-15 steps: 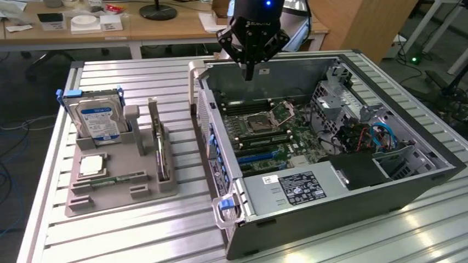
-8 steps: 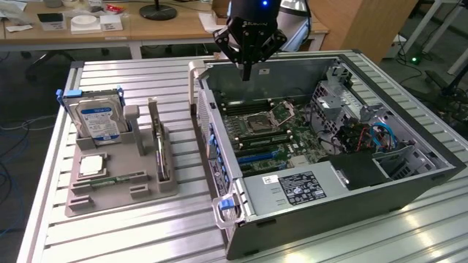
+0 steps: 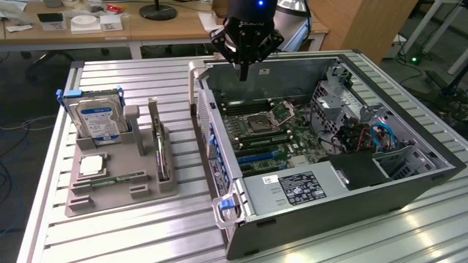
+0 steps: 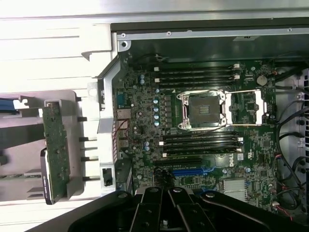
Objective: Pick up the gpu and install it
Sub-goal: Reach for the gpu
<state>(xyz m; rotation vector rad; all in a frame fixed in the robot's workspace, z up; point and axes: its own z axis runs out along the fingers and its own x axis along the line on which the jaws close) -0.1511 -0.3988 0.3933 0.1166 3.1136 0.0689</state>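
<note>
Overhead, end effector (image 3: 244,74) clenched empty above computer case (image 3: 329,204), gpu (image 3: 159,143) upright in holder (image 3: 109,198).

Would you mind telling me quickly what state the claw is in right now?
Claw: closed, holding nothing, above the open computer case; the graphics card stands in the grey holder.

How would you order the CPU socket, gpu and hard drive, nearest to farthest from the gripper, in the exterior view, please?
1. CPU socket, in the case, below the gripper.
2. gpu, upright in the holder, exterior view's left.
3. hard drive, farther left still.
</note>
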